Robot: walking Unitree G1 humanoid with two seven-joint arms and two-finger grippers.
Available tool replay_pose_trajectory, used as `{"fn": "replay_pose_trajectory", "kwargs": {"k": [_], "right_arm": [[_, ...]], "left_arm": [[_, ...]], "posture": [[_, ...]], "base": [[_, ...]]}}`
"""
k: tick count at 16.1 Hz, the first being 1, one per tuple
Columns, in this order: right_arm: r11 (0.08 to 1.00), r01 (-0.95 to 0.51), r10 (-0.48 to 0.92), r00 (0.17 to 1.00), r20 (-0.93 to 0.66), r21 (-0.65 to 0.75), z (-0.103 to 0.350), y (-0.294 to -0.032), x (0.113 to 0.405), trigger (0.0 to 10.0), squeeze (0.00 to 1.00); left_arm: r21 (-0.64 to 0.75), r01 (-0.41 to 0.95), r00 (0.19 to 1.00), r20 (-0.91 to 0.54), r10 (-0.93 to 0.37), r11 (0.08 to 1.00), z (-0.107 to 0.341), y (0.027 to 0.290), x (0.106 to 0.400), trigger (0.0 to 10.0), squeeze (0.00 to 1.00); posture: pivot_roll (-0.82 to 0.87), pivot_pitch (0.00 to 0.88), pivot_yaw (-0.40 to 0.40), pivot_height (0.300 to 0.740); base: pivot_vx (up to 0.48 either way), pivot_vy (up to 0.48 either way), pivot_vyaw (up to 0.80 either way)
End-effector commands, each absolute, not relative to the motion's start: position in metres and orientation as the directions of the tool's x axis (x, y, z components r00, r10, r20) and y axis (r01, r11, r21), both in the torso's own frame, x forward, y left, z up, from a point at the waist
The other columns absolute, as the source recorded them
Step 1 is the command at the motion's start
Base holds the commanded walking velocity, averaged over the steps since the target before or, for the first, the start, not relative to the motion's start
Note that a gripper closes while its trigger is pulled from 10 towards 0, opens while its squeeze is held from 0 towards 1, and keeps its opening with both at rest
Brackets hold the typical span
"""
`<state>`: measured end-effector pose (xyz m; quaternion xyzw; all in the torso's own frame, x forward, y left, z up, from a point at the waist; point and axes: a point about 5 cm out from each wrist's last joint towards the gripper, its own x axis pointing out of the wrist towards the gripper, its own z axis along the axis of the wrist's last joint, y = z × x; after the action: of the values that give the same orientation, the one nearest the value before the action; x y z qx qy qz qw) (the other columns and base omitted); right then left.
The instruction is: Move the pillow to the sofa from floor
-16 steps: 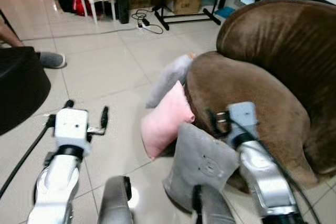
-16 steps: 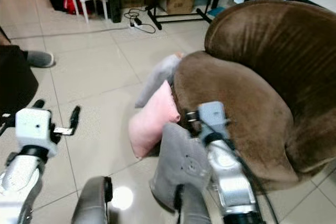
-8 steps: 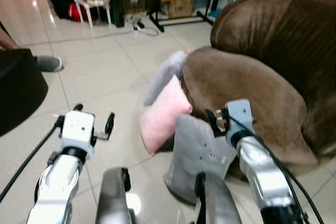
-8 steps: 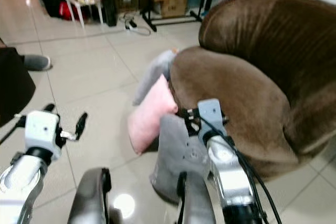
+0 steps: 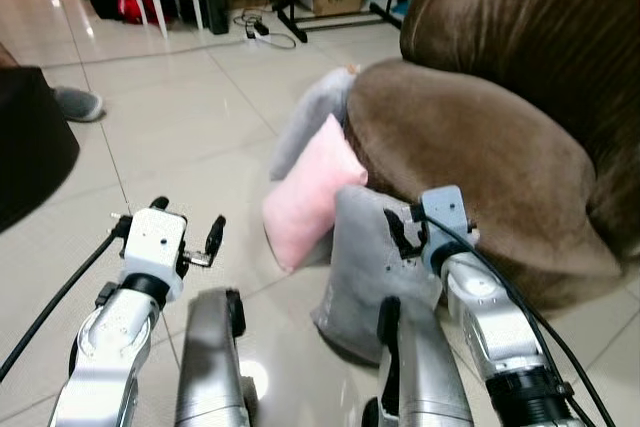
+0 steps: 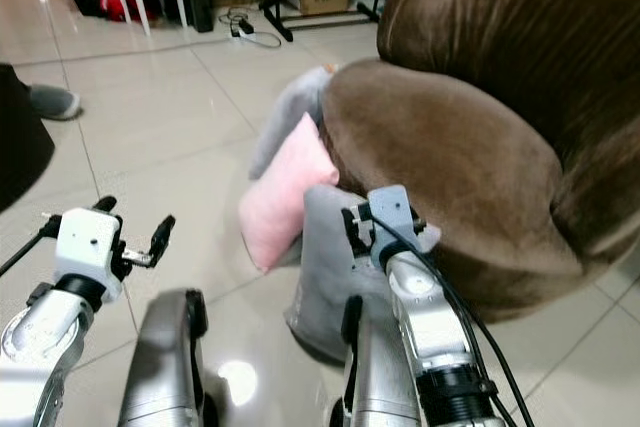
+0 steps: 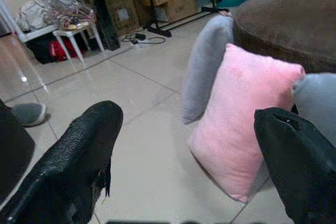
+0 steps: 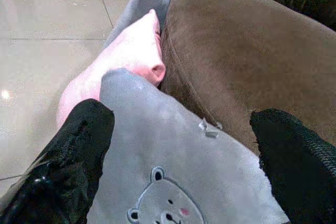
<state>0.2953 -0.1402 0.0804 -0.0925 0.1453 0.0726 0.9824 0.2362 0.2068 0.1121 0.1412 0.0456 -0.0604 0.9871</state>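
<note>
While my right gripper [image 8: 178,145] spreads its fingers wide over the grey pillow [image 5: 372,267] propped against the sofa [image 5: 480,147] at frame centre, my left gripper [image 7: 189,166] gapes empty.

A glossy tiled floor [image 5: 190,137] was seen. On it, three pillows were propped against the brown sofa [image 5: 480,147]: a grey bear-print pillow [image 5: 365,267], a pink pillow [image 5: 305,197] and another grey pillow [image 5: 310,127].

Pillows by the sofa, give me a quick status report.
Both hands open: right hand over the grey bear pillow, left hand above bare floor. Pink pillow and another grey pillow lean on the brown sofa. None lifted.
</note>
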Motion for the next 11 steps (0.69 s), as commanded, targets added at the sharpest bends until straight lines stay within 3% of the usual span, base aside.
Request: {"fn": "replay_pose_trajectory", "kwargs": {"k": [1, 3, 9, 10, 11], "right_arm": [[0.971, -0.165, 0.109, 0.949, -0.294, -0.174, 0.084, -0.142, 0.299, 10.0, 1.00], [0.974, -0.174, 0.124, 0.946, -0.299, -0.145, 0.085, -0.144, 0.305, 10.0, 1.00], [0.945, -0.224, 0.121, 0.917, -0.379, -0.240, 0.080, -0.154, 0.336, 10.0, 1.00], [0.935, -0.257, 0.142, 0.904, -0.404, -0.246, 0.079, -0.153, 0.342, 10.0, 0.00], [0.926, -0.280, 0.159, 0.898, -0.410, -0.253, 0.080, -0.149, 0.346, 10.0, 0.00]], "left_arm": [[0.260, 0.158, 0.985, -0.106, -0.135, 0.953, 0.111, 0.202, 0.237, 10.0, 0.00], [0.239, 0.188, 0.980, -0.110, -0.165, 0.953, 0.111, 0.197, 0.238, 10.0, 0.00], [0.208, 0.392, 0.917, -0.163, -0.364, 0.896, 0.116, 0.181, 0.231, 10.0, 0.00], [0.211, 0.439, 0.896, -0.176, -0.408, 0.873, 0.119, 0.179, 0.225, 10.0, 0.00], [0.214, 0.460, 0.886, -0.174, -0.430, 0.862, 0.124, 0.179, 0.224, 10.0, 0.00]], "posture": [[-0.01, 0.000, -0.042, 0.422], [-0.01, 0.000, -0.047, 0.422], [-0.02, 0.000, -0.054, 0.422], [-0.02, 0.000, -0.055, 0.422], [-0.01, 0.014, -0.057, 0.422]], "base": [[0.000, 0.000, 0.00], [0.000, 0.000, 0.00], [0.000, 0.000, 0.00], [0.000, 0.000, 0.00], [0.000, 0.000, 0.00]]}}
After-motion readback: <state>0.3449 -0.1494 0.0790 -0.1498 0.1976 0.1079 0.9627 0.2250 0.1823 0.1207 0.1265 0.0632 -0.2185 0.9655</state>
